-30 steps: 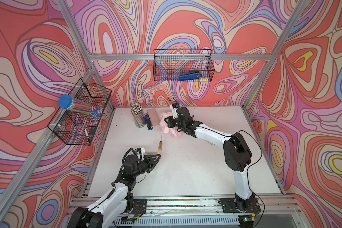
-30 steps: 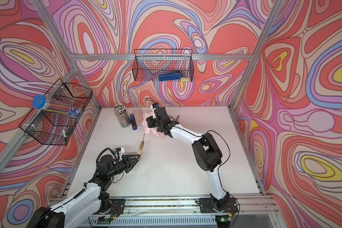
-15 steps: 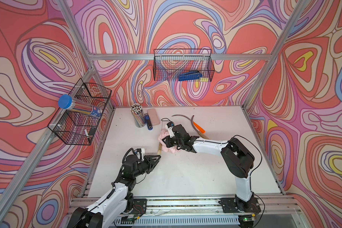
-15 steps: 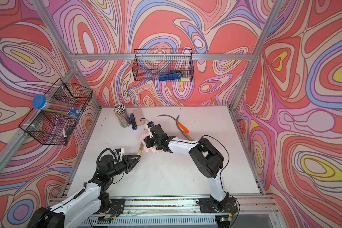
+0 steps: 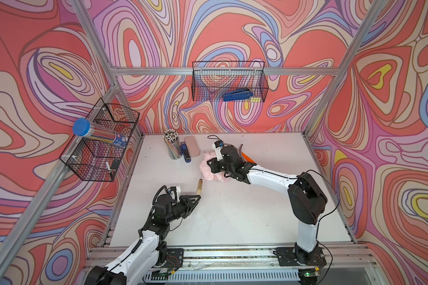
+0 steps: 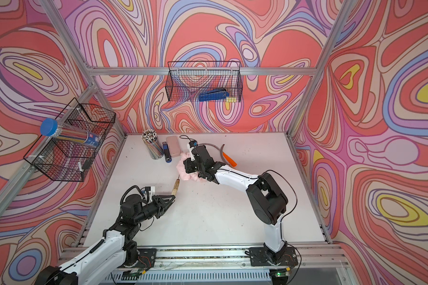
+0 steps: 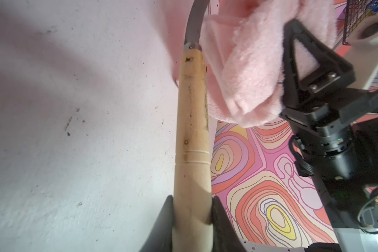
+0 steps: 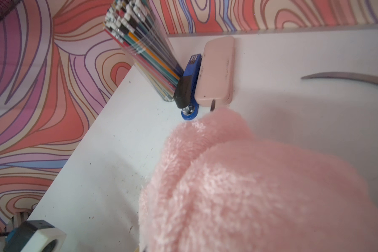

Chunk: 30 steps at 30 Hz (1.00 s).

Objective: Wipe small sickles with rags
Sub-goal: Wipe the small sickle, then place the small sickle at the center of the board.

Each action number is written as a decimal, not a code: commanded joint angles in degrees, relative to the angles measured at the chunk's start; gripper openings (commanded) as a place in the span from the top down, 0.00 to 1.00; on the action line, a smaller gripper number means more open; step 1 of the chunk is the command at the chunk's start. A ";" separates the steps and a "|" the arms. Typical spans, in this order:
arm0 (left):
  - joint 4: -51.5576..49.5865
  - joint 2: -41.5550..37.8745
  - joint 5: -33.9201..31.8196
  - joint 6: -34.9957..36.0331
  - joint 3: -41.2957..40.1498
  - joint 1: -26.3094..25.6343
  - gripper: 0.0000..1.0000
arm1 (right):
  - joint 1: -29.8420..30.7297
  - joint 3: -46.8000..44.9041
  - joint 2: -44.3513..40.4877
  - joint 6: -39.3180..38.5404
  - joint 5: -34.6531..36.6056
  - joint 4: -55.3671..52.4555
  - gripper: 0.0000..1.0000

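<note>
Sickle sits at the table's nine o'clock, its wooden handle pinched by the left gripper, blade running toward twelve into the rag. Right gripper, clamped on that rag at eleven, should press down and follow the blade's curve, I reckon, left holding firm. Orange sickle lies at one, untouched.

You are seeing the sickle extending ahead of the left gripper, blade under the rag below the right gripper.
</note>
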 commanded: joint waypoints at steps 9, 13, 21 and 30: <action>-20.54 -2.59 -8.62 11.23 9.15 0.35 1.00 | -0.22 -12.60 -26.26 -5.19 12.65 -1.57 1.00; -31.63 -7.35 -19.86 17.19 13.39 0.27 1.00 | -0.22 -20.84 -38.23 -5.83 19.95 -2.97 1.00; -35.15 -6.46 -36.34 29.42 19.80 -7.11 1.00 | -0.47 -34.16 -59.47 1.55 39.07 -12.30 1.00; -37.90 14.76 -64.34 33.46 31.62 -24.66 1.00 | -0.73 -47.11 -75.49 7.22 52.27 -19.41 1.00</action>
